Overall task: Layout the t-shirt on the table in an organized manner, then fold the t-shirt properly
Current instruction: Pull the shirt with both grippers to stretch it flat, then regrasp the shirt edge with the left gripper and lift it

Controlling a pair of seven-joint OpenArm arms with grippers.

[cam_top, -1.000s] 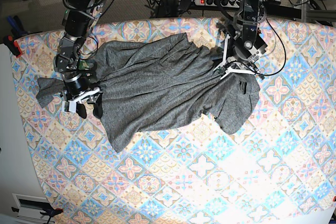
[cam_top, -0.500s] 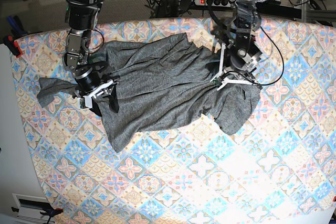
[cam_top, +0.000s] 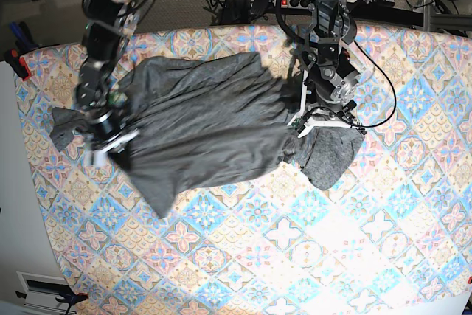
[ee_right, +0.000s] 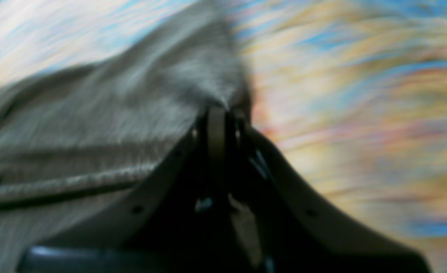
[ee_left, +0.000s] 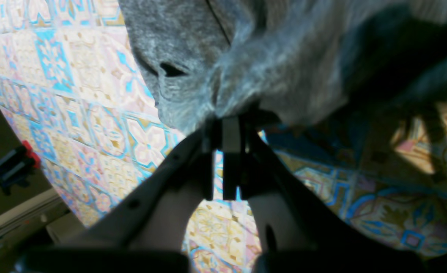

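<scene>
T-shirt (cam_top: 206, 123): dark heather-grey knit, plain; spread crosswise over the far half of the table (cam_top: 310, 256), body bunched and creased, one sleeve trailing toward the base view's left edge, another lobe of cloth drooped at the right. Not flat; layout judged unfinished, folding not begun.

Left gripper (ee_left: 227, 125): closed tight on a pinch of the t-shirt's edge, cloth gathered right at the tips, patterned tabletop visible beneath, so the fabric there judged lifted clear. Seen at the base view's right (cam_top: 313, 119).

Right gripper (ee_right: 219, 110): closed on a fold of grey knit beside a ribbed hem or seam; wrist picture heavily smeared, so exact spot on the garment not told. Seen at the base view's left (cam_top: 103, 142).

Handling note, as judgement: best drawn apart evenly with both pinches kept low and level, tension taken up gently so the knit stretched flat without slipping free; sleeves likely needing separate smoothing afterward. Risk: thin pinch lost under a sharp tug, or cloth dragged off-centre.
</scene>
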